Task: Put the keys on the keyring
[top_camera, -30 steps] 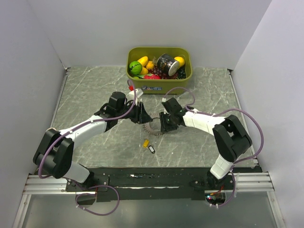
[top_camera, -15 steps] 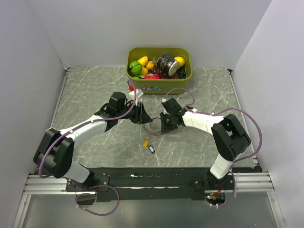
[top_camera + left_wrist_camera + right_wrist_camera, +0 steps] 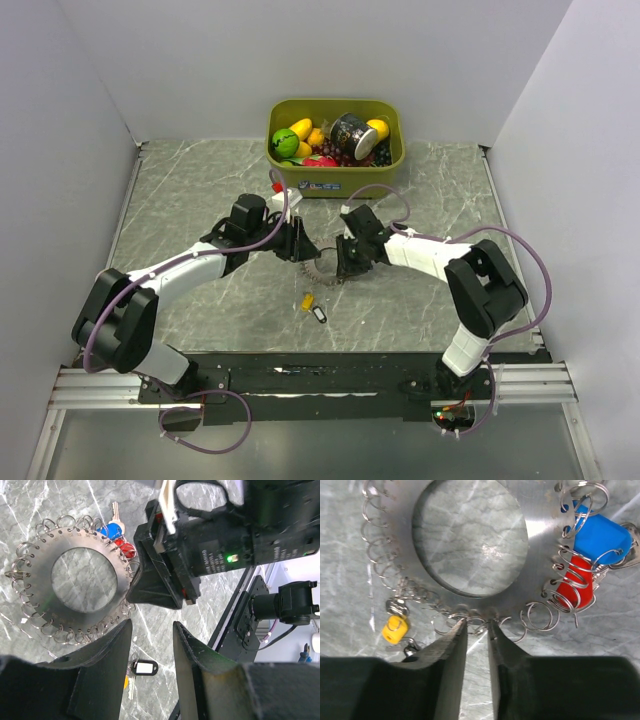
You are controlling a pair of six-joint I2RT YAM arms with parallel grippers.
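Note:
The keyring (image 3: 470, 587) is a grey metal disc with wire loops round its rim, lying flat on the table (image 3: 322, 270). A blue key (image 3: 600, 535) and a red key (image 3: 577, 587) hang on its loops. A yellow key (image 3: 307, 300) and a black-tagged key (image 3: 142, 668) lie loose just in front of it. My right gripper (image 3: 476, 624) has its tips parted around a wire loop at the ring's near rim. My left gripper (image 3: 151, 630) hovers open at the ring's (image 3: 82, 580) edge, with the black-tagged key on the table well below, between its fingers.
An olive bin (image 3: 336, 165) of toy fruit and a can stands at the back. White walls enclose the marble table on three sides. The two wrists nearly meet over the ring.
The right jaws have narrowed around a rim loop, and that gripper has edged slightly left. The left arm has stayed put with its opening unchanged.

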